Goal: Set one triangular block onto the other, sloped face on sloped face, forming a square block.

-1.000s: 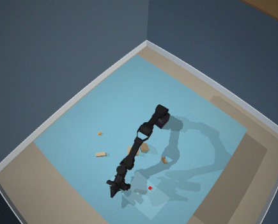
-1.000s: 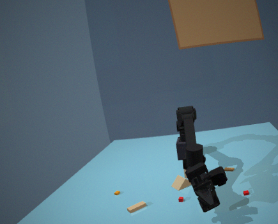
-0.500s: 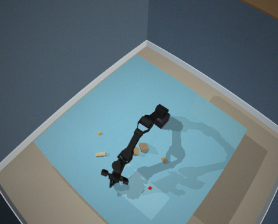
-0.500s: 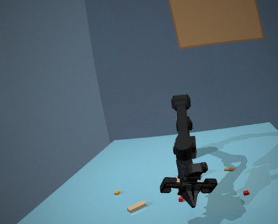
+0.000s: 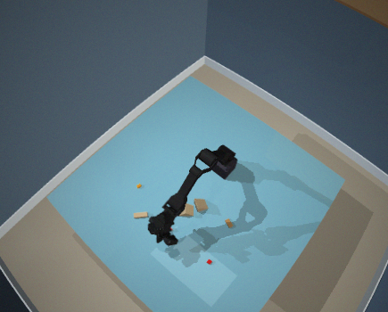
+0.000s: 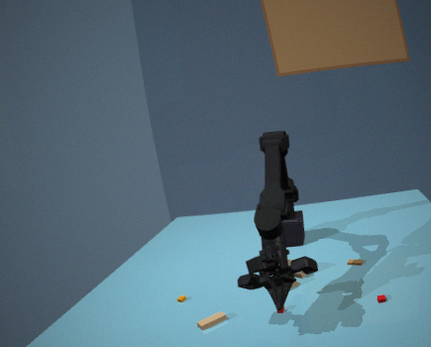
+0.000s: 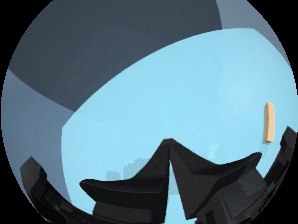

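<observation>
Two tan triangular blocks lie side by side on the blue table, just behind my forearm. In the exterior view they are mostly hidden behind the arm, with only a tan sliver showing. My gripper is shut on nothing. It points down and outward, in front of the blocks and apart from them. Its tip is in the air beyond a small red cube. The tip touches neither the cube nor the table.
A flat tan plank lies left of the gripper. A small orange cube, a small brown block and a second red cube are scattered around. The arm's base stands mid-table.
</observation>
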{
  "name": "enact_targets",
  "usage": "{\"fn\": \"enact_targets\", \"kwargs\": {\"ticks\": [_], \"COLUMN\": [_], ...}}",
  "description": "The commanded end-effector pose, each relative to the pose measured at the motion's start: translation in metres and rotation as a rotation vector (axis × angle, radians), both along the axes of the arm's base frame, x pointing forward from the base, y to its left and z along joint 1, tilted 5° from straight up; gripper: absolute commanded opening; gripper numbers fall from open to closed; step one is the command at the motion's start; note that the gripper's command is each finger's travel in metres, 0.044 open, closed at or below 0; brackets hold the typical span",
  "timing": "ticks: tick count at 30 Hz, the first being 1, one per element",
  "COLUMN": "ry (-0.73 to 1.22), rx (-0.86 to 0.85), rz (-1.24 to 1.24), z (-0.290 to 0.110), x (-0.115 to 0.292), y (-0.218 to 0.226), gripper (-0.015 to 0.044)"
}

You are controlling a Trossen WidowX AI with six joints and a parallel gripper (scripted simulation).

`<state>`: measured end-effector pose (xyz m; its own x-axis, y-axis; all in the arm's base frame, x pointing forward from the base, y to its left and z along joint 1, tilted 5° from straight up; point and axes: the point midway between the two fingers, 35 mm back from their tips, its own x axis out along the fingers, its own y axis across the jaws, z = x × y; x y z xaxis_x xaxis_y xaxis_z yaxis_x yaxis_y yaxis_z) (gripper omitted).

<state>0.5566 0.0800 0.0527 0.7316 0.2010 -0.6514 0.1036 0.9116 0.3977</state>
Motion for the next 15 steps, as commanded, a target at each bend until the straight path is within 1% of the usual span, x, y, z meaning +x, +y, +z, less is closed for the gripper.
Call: {"fn": "enact_targets", "kwargs": {"ticks": [1, 15], "ry": [0.319, 0.64], "rx": [0.337, 0.664], "rz": [-0.486, -1.223], "z": [-0.013, -0.025], "x": [-0.066, -0.17], "y": [-0.036, -0.068], "gripper": [0.0, 0.0]}}
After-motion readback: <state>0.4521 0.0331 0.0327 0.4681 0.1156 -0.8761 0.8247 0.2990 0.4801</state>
